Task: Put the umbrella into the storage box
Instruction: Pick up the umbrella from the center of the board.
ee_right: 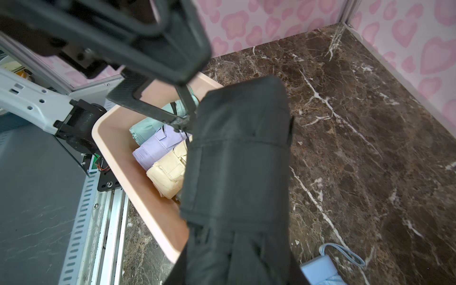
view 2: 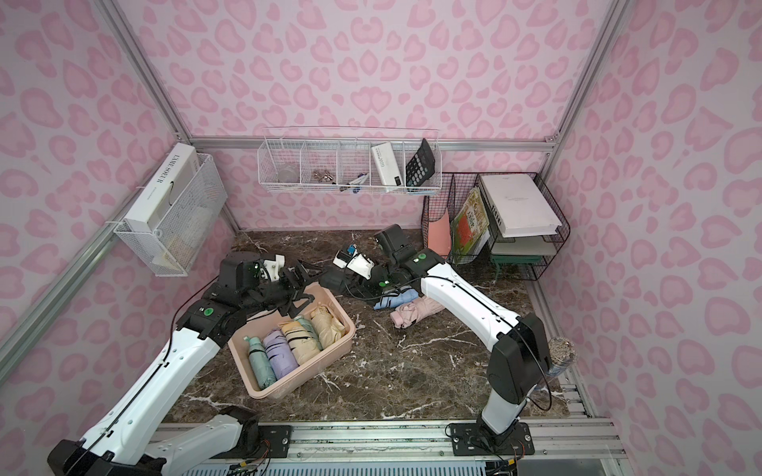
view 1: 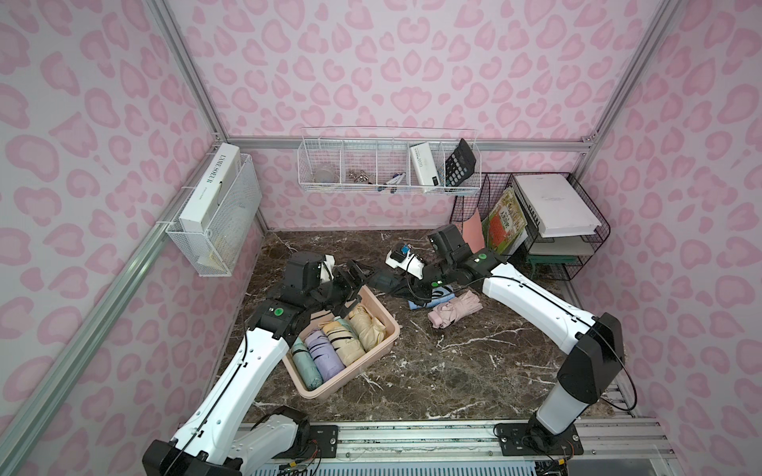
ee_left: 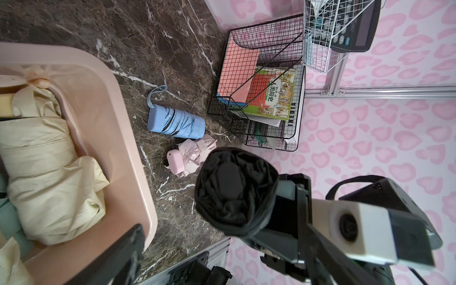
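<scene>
– Where is the black umbrella [view 1: 382,282] at the moment?
– In the right end effector [view 1: 406,284], which is clamped around it. It hangs above the counter [view 1: 453,371] just past the far end of the storage box [view 1: 367,358], not inside it.
– And the left end effector [view 1: 356,288]?
– Jaws spread wide and holding nothing, above the far end of the box and facing the umbrella. Whether it touches the fabric, I cannot tell.
– What is in the box?
– Five folded umbrellas side by side: mint, lilac, yellow with black stripes, another mint one partly hidden, and cream. A blue umbrella [ee_left: 176,123] and a pink umbrella [ee_left: 190,156] lie together on the counter, near the black wire rack [ee_left: 259,37].
– Any writing you can read?
– The white carton [view 1: 210,185] in the side wall basket reads "LAME SOEUR" along its edge. In the rack, a green picture book [ee_left: 271,93] has a Chinese title that looks like 人类简史, and a white spine beside it spells "INEDIA". The calculator [view 1: 459,165] in the rear basket shows keys only, and the print on the white box [view 1: 424,167] next to it is too small to read.
</scene>
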